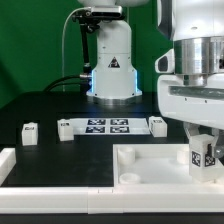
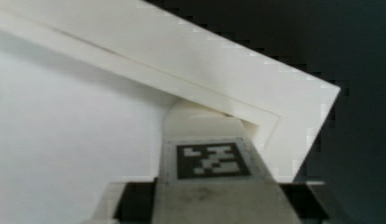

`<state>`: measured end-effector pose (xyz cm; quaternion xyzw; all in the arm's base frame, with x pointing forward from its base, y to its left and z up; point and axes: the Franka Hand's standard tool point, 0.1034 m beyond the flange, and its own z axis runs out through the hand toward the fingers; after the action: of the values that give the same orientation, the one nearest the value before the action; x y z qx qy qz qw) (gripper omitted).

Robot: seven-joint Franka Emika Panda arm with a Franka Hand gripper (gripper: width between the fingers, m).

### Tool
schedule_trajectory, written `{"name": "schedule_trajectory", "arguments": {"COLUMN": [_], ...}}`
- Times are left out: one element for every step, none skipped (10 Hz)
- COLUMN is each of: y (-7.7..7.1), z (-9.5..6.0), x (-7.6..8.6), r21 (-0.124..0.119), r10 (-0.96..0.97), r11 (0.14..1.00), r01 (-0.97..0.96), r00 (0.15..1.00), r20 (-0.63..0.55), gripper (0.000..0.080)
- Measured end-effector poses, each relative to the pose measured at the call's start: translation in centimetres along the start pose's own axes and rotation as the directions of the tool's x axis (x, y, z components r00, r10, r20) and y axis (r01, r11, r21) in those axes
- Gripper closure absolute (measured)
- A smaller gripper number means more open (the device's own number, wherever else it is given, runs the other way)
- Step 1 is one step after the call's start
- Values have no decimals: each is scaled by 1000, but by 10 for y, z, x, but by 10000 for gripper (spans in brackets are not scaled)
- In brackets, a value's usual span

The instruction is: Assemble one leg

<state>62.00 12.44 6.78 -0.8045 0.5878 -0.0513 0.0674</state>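
My gripper point(image 1: 203, 142) is shut on one leg point(image 1: 200, 157), a small white block with a black-and-white tag, and holds it upright over the corner of the large white square tray-like piece point(image 1: 150, 168) on the exterior view's right. In the wrist view the leg point(image 2: 211, 158) sits between my dark fingers point(image 2: 145, 200), its far end pointing at the tray piece's raised corner rim point(image 2: 288, 112). I cannot tell whether the leg touches the piece. Three other legs point(image 1: 30, 132) point(image 1: 64, 127) point(image 1: 157, 124) lie on the black table.
The marker board point(image 1: 105, 126) lies in front of the robot base point(image 1: 112, 70). A white L-shaped block point(image 1: 8, 165) sits at the exterior view's left edge. A white bar on the table runs below the tray piece.
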Motion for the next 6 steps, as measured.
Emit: {"name": "schedule_trajectory", "arguments": {"y": [0,0,0,0,-1,-1], "z": [0,0,0,0,0,0], "x": [-1,-1,-1,-1,-1,-1], "r21": [2,3,3,3,4,7], "r10": [119,145,133,82,38,-90], "r11": [993,989,991,997,999,996], "r01": [-119,-145,-134,-82,-38,90], "r00": [993,989,991,997,999,996], "r20": [5,8,8,8,7,4], "gripper": [508,508,443,443,308,308]}}
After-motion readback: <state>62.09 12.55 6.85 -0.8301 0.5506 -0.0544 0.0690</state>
